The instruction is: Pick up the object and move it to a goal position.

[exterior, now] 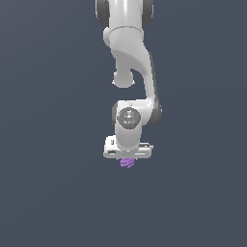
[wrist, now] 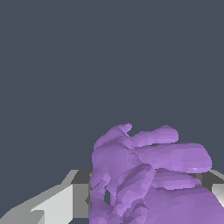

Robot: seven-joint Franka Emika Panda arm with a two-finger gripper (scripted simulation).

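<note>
The object [exterior: 127, 163] is a small purple lumpy, ridged piece right under the white hand of my gripper [exterior: 127, 158] in the exterior view. In the wrist view the object [wrist: 148, 175] fills the space between the two grey-white fingers [wrist: 65, 203], touching both, so the gripper is shut on it. The object hides most of the fingertips. No goal marker shows in either view.
The white arm [exterior: 130, 62] hangs down from the top of the exterior view above the gripper. Around it there is only a plain dark grey-blue background, with no other objects or edges in view.
</note>
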